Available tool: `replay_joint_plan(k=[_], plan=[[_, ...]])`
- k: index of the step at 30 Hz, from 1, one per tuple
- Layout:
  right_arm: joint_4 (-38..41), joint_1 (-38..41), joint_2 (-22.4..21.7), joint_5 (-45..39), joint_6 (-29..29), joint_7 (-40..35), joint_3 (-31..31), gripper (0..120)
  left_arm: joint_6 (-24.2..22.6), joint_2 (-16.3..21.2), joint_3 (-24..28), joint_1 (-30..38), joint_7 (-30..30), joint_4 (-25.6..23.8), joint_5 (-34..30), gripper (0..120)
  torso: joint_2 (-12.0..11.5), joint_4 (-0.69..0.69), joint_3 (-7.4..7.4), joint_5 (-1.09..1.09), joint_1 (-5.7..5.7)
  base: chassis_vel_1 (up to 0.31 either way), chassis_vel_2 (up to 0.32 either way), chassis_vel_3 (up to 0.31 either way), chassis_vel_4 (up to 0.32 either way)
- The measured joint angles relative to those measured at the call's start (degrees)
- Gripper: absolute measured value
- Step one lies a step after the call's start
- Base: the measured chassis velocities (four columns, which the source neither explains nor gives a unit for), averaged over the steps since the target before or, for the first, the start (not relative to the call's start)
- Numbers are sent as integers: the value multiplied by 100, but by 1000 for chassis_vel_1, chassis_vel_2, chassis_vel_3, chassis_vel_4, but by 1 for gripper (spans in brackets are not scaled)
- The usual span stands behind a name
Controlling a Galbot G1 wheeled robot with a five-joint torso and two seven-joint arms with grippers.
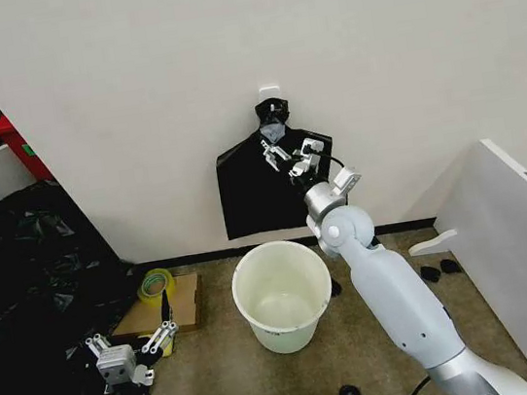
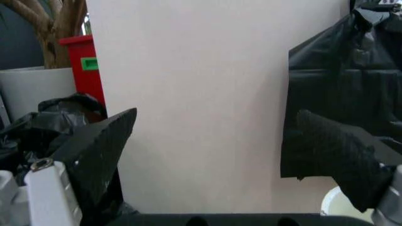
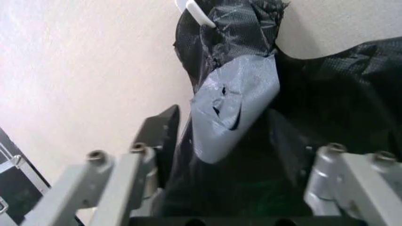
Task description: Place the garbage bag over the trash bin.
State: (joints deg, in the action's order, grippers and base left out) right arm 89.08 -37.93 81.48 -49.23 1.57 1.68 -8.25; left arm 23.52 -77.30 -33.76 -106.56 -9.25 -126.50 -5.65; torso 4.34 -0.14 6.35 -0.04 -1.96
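One relation matters for us now: the thin, glossy black plastic garbage bag hangs flat on the far wall from a small white hook, its long axis running top to bottom, and our right pincer is raised straight against its gathered upper part. In the right wrist view the pincer's fingers stand spread on either side of the bag's neck, just below a grey tape patch; we judge they have not yet closed on it. The small round white plastic trash bin stands open on the floor directly below the bag, nearer to us. Our left pincer rests low at the near left, spread, well apart from the bag, so the right arm is far nearer.
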Motion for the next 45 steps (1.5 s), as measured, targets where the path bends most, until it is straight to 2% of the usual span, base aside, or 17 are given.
replay_joint_plan(k=[3,7,9,11,13,19,23,26,31,34,45], plan=[[55,-31,-5,3,0,-21,-3,32,-3,-22,41,20,-6,18,0,100,1,0,0,0,0,0,0,0,0],[87,-57,-6,20,0,-30,-5,24,-4,-34,52,31,-12,26,1,100,1,0,0,0,0,0,0,0,0],[121,-87,-21,57,-2,-44,-2,12,-4,-55,69,44,-16,33,3,100,1,0,0,1,0,0,0,0,0],[140,-99,-32,73,-2,-50,0,9,-3,-61,74,45,-16,33,6,100,1,0,0,0,0,0,0,0,0],[202,-141,-64,94,0,-69,9,0,-3,-70,79,47,-19,33,11,100,1,0,0,0,0,0,0,0,0],[488,-403,-197,409,-16,-77,23,0,2,-82,126,61,-21,48,29,100,1,0,0,1,1,0,0,0,0],[838,-849,-375,810,-86,-56,40,0,5,-87,171,94,-21,82,52,100,1,0,-1,0,0,0,0,0,0],[1219,-1435,-454,1394,-209,4,31,0,9,-90,201,132,-20,119,58,100,1,0,-1,1,1,0,0,0,0],[1757,-2064,-488,1892,-333,58,8,0,6,-92,229,170,-18,126,75,100,1,0,-1,1,1,0,0,0,0],[2188,-2577,-655,2305,-511,126,-9,0,4,-95,257,201,-17,152,77,100,1,0,-1,0,1,0,0,0,0],[2722,-3732,-1162,3122,-981,394,-142,0,8,-62,351,278,-13,210,93,100,1,0,-1,1,1,0,0,0,0]])
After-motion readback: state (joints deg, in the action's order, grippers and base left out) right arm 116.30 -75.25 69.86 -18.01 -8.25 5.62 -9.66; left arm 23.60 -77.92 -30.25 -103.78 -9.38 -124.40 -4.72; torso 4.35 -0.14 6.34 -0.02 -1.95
